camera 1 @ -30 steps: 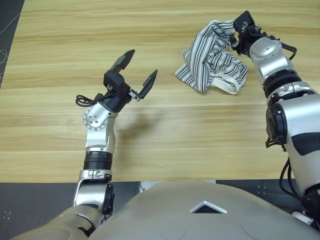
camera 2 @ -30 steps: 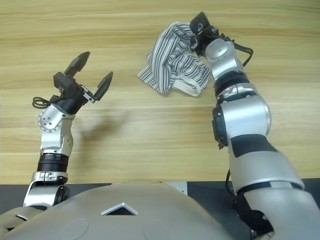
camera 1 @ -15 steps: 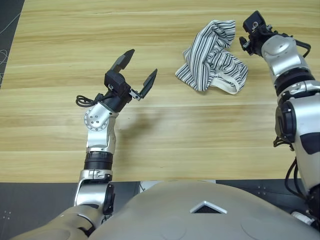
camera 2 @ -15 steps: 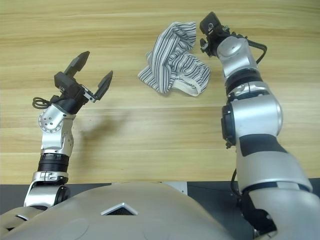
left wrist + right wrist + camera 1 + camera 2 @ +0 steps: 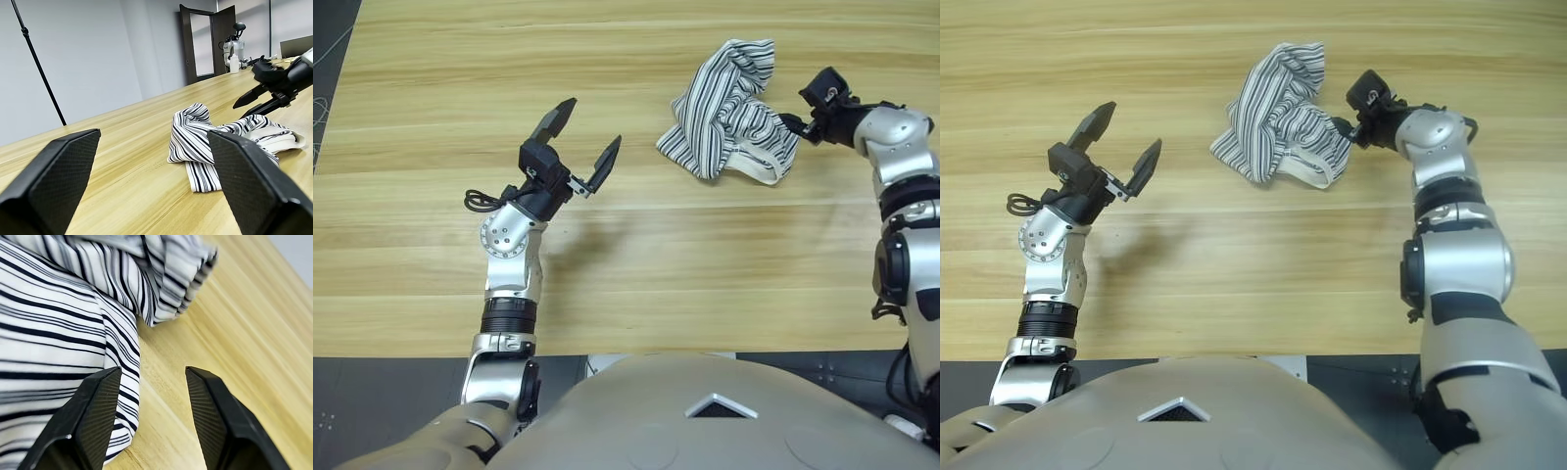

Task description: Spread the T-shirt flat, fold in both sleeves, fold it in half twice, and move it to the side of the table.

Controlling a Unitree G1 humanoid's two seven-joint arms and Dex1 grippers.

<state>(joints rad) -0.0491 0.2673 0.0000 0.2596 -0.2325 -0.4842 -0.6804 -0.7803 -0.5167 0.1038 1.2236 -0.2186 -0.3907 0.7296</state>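
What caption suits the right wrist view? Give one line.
Right gripper, jaws open, at the edge of the crumpled striped T-shirt on the wooden table.

T-shirt [image 5: 729, 108] lies on the table [image 5: 460, 59], right of centre and toward the far side, left gripper [image 5: 592, 121] hangs above the table well apart to the T-shirt's left, right gripper [image 5: 791, 121] sits at the T-shirt's right edge, fingertips toward it

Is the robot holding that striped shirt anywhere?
Nothing is held: left end effector open, away from the T-shirt; right end effector open beside its edge.
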